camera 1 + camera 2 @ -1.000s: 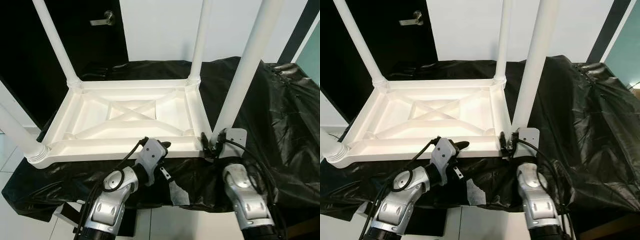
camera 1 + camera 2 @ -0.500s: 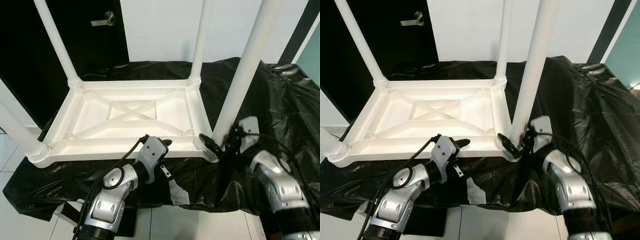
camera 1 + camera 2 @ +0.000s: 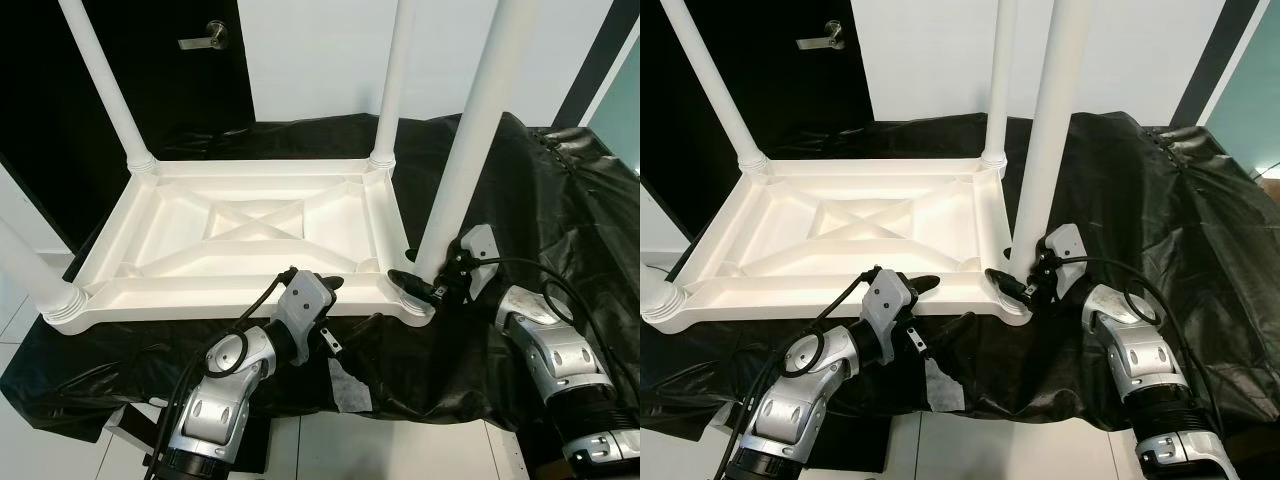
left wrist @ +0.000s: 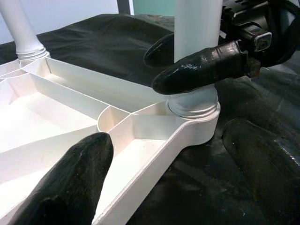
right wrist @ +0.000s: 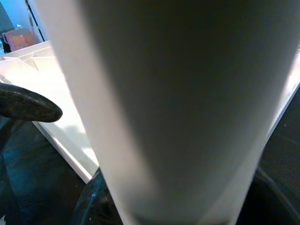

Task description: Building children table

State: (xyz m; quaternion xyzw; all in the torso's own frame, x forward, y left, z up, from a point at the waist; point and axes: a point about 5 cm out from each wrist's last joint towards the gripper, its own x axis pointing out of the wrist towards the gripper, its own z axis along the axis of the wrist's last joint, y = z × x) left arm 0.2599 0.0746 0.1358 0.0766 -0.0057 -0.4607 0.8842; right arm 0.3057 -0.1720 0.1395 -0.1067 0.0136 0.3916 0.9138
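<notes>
A white plastic children's table lies upside down on a black sheet, its legs pointing up. My right gripper is at the foot of the near right leg, where the leg meets its corner socket. It is shut on the leg, with one black finger across the front and the other behind. In the right wrist view the leg stands very close. My left gripper is open at the table's near rim, one finger inside the frame and the other outside on the sheet.
Crinkled black sheeting covers the work surface and drapes over its front edge. Three more legs stand at the far left, far right and near left. A dark door with a handle is behind.
My right arm has swung from in front of the near right leg round to its right side, and its fingers now wrap the leg's foot. The left gripper has stayed at the rim.
</notes>
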